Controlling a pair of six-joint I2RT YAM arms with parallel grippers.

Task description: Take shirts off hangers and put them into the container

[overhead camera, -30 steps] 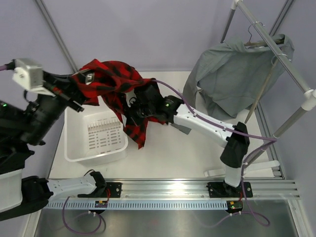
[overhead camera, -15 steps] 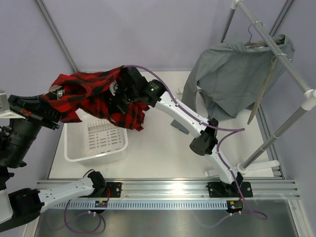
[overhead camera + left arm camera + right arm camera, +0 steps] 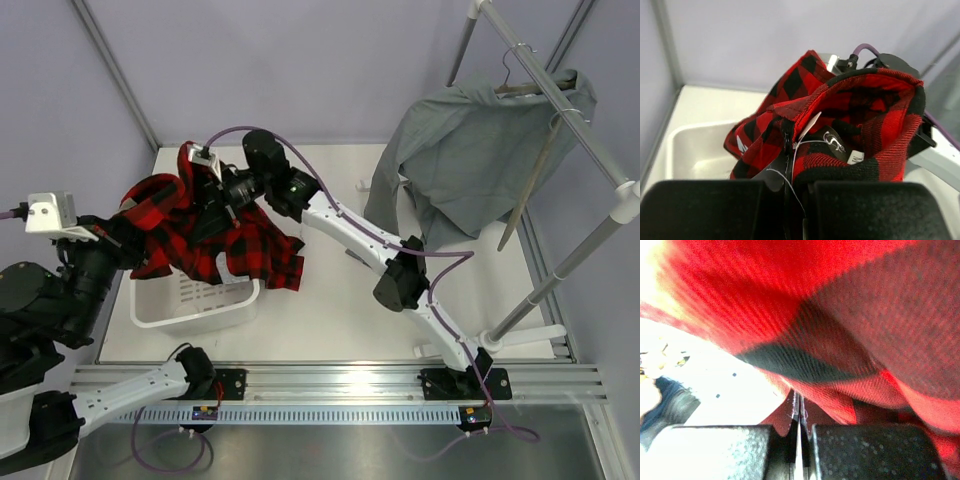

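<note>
The red-and-black plaid shirt (image 3: 225,240) hangs bunched over the white container (image 3: 190,312), held between both grippers. My left gripper (image 3: 135,240) is shut on its collar edge by the neck label (image 3: 856,157); the left wrist view shows the cloth (image 3: 860,120) pinched at the left gripper (image 3: 790,200). My right gripper (image 3: 215,190) is shut on a fold of the plaid cloth (image 3: 840,315), which runs into the right gripper (image 3: 800,432). The grey shirt (image 3: 470,160) hangs on its hanger (image 3: 518,82) on the rack. A bare beige hanger (image 3: 530,185) dangles beside it.
The white rack rail (image 3: 590,150) and its upright poles stand at the right. The right arm (image 3: 400,275) stretches across the white table (image 3: 330,310) toward the container. The container's inside wall (image 3: 695,150) shows under the shirt. Purple walls close the back and left.
Both grippers carried the plaid shirt left, from above the table beside the container to over it. The right arm reached farther left. The grey shirt has not moved.
</note>
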